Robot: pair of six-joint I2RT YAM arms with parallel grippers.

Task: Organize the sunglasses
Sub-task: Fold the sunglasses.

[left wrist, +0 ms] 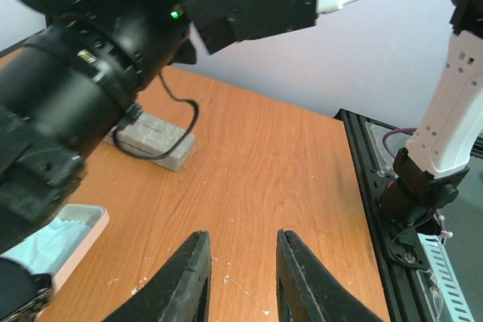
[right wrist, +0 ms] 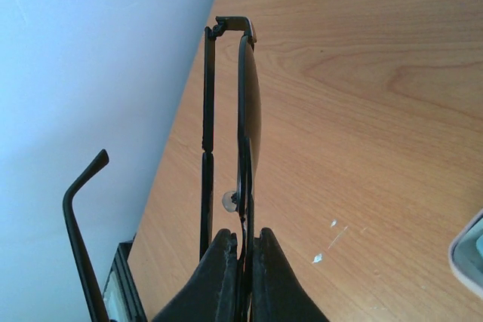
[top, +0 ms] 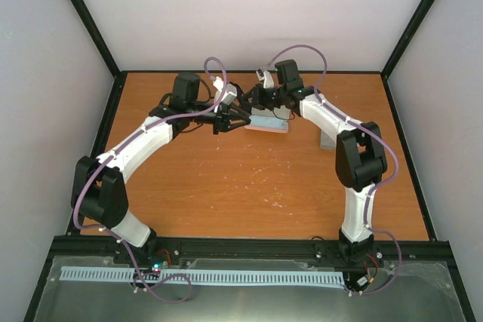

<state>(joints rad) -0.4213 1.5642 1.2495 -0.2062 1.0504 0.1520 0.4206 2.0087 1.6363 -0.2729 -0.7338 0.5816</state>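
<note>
My right gripper (right wrist: pixel 243 235) is shut on the black sunglasses (right wrist: pixel 253 103). It pinches the frame near the nose pad and holds them edge-on above the table, with one temple arm folded alongside and the other sticking out at the left. In the top view this gripper (top: pixel 253 102) hovers at the back middle, just behind the open pink case (top: pixel 269 122). My left gripper (left wrist: pixel 241 235) is open and empty, its jaws a little apart low over bare wood; in the top view it (top: pixel 226 121) sits just left of the pink case. The reddish-brown sunglasses are out of view.
The pink case (left wrist: pixel 84 233) holds a pale blue cloth (left wrist: pixel 47 240). A grey case (left wrist: pixel 151 138) lies shut beyond it, also in the top view (top: pixel 327 139) behind the right arm. The back wall is close. The black frame rail (left wrist: pixel 370 186) borders the table.
</note>
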